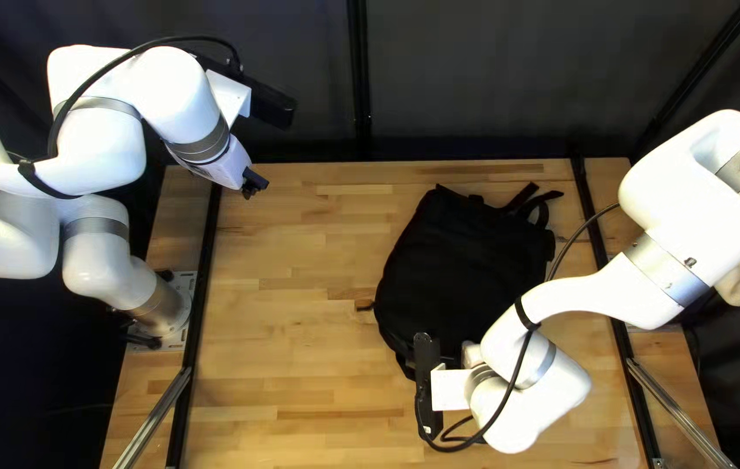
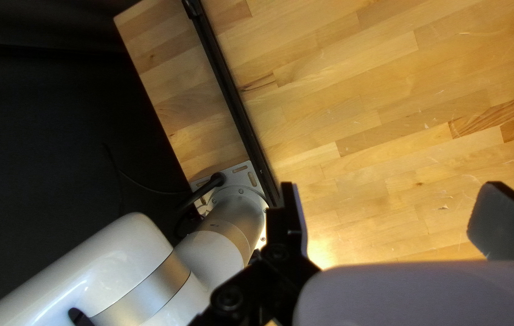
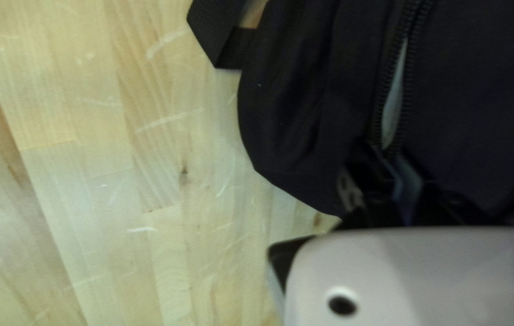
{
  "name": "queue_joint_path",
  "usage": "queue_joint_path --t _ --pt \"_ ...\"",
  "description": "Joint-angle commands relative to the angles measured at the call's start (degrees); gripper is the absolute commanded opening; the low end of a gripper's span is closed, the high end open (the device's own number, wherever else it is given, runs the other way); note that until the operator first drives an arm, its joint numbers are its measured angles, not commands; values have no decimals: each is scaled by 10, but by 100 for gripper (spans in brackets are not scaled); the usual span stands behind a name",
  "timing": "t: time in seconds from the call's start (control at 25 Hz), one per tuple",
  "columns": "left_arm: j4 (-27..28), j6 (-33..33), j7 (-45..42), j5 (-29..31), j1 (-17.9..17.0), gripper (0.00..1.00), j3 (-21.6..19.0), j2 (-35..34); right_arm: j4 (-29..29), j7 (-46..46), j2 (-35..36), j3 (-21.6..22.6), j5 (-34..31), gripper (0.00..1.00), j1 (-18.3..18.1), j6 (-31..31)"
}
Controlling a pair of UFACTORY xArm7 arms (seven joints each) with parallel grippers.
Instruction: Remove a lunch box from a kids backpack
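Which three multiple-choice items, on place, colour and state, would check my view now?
1. Where is the right gripper?
A) By the curtain
B) At the zipper of the backpack
2. What colour is the backpack?
A) Black
B) Red
C) White
3. How is the left gripper?
A) Shut
B) Open

1 B: the right wrist view shows it where the parted zipper teeth meet.
2 A: the top left view shows black cloth.
3 B: its fingers stand wide apart in the left wrist view.
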Motion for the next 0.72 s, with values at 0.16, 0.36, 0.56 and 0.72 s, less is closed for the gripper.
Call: queue_joint_path --t 0.16,0.36,0.56,0.72 --pt "0 0 0 0 0 100 0 0 28 -34 8 -6 -10 1 -7 18" --pt "0 0 0 0 0 100 0 0 17 -45 11 -8 -10 91 -16 -2" --pt "0 0 0 0 0 100 0 0 12 -50 8 -9 -7 26 -20 -8" --pt "0 0 0 0 0 100 0 0 4 -51 0 -8 -5 100 -21 -10"
